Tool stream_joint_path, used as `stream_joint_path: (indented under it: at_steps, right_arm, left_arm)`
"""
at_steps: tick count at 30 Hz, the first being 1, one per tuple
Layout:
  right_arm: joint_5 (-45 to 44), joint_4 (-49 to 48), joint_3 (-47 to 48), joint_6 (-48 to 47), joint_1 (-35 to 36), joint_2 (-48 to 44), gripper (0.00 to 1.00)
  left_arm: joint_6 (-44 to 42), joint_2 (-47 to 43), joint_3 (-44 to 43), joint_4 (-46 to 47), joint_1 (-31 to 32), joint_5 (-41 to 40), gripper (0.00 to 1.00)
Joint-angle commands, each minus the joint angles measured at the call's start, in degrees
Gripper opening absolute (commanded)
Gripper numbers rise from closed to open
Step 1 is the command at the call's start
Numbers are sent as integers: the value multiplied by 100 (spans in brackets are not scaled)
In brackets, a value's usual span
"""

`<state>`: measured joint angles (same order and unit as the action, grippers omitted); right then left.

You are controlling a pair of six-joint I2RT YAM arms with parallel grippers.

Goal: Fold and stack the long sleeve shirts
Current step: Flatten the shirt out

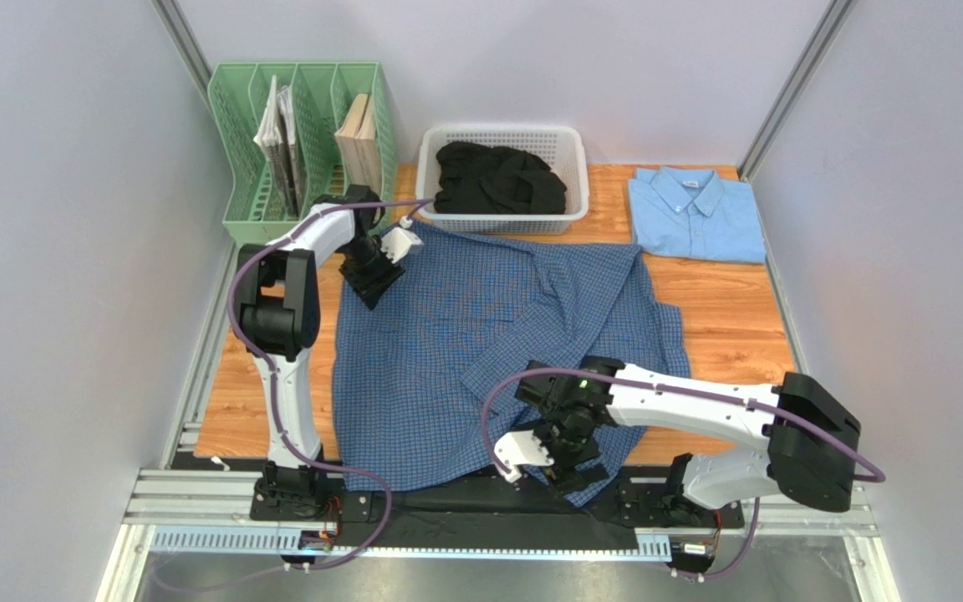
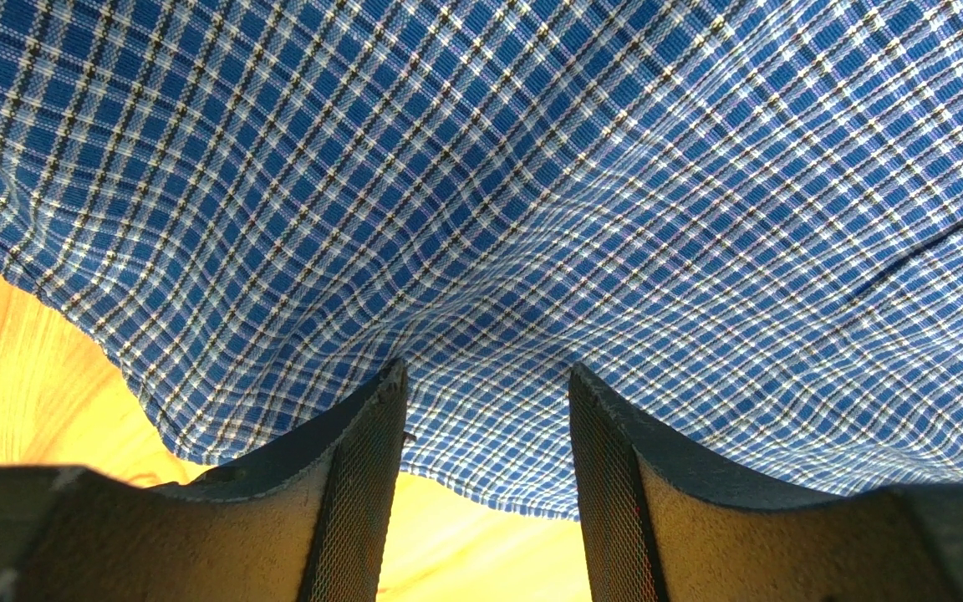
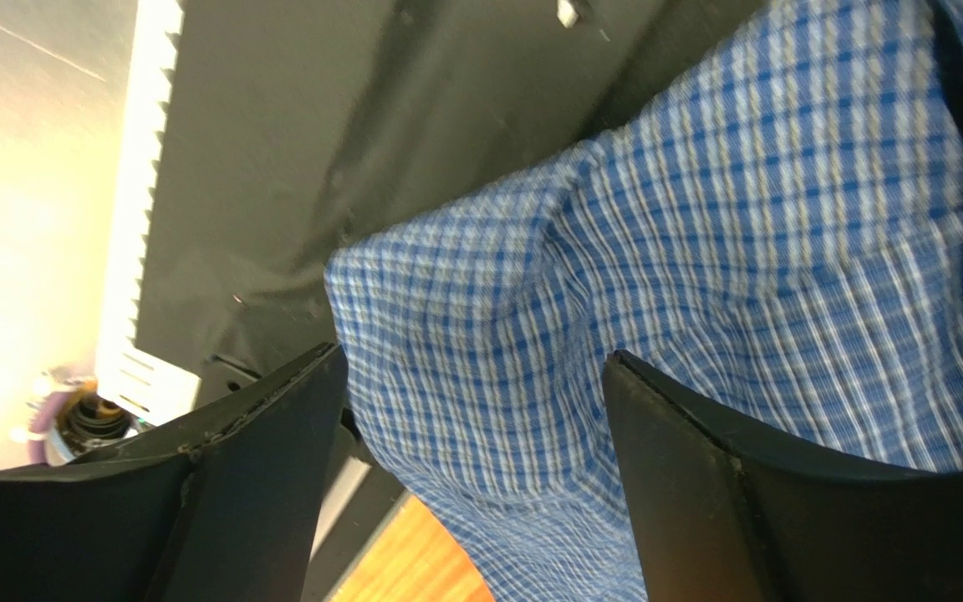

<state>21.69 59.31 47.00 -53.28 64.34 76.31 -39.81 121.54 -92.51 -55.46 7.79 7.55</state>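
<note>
On the wooden table (image 1: 725, 314) I see the dark blue checked shirt (image 1: 474, 351) spread out mid-table, the light blue shirt (image 1: 696, 216) folded far right, my left gripper (image 2: 484, 370) parted at the checked shirt's far-left edge, and my right gripper (image 3: 474, 355) spread astride its near hem.

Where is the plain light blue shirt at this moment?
In the top view, the light blue shirt lies folded at the far right corner of the table, right of the white basket and beyond the spread checked shirt.
</note>
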Motion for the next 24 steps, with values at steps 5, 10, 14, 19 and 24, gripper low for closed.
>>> stream_joint_path:
  at_steps: [5,10,14,19,24]
  right_arm:
    - [502,-122,380,634,773,593,60]
    - [599,625,345,222,800,947,21]
    - [643,1466,327,-226,826,728,0]
    - [451,1839,476,-116,949,324,0]
    - [11,715,845,756,941,445,66]
  left_arm:
    - [9,11,137,106,-50,36,56]
    - [-35,28,172,158,-111,27,52]
    - [-44,46,154,202,-155,27,49]
    - [-18,63,128,211,-173,62,47]
    - [35,37,189,220,-164,141,47]
